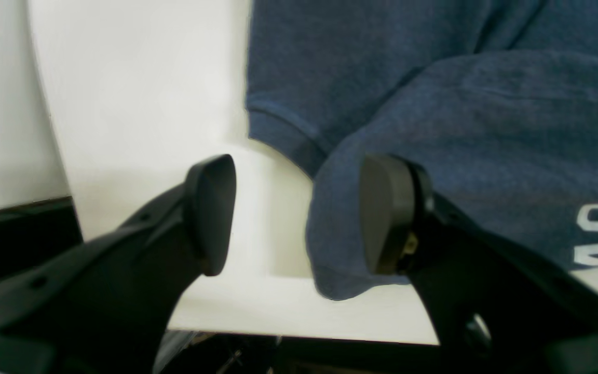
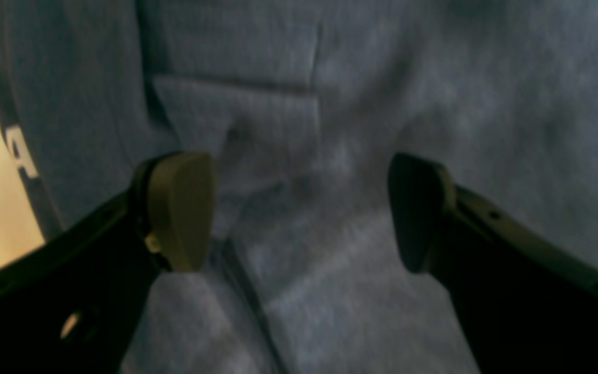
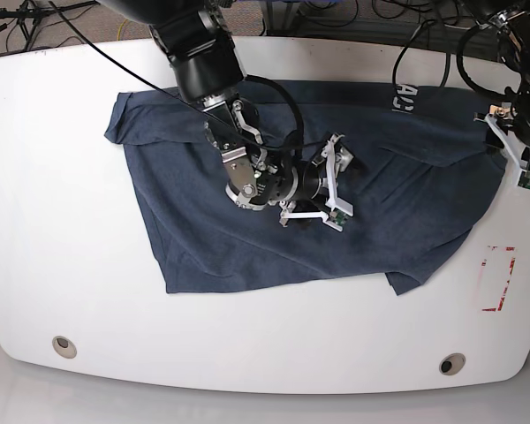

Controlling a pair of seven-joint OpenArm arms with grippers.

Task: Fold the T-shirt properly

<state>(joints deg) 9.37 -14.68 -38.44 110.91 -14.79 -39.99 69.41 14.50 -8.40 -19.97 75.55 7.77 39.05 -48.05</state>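
The dark navy T-shirt lies spread and rumpled across the white table, with its white letters near the far edge. My right gripper hovers over the middle of the shirt, jaws wide apart. In the right wrist view the right gripper has only creased cloth below it and nothing pinched. My left gripper stands at the shirt's right edge. In the left wrist view the left gripper is open, and a rounded fold of the shirt reaches in beside one pad.
A red-outlined mark sits on the table right of the shirt. Cables lie beyond the far edge. Two round holes are near the table's front edge. The left wrist view shows the table's edge close below the gripper.
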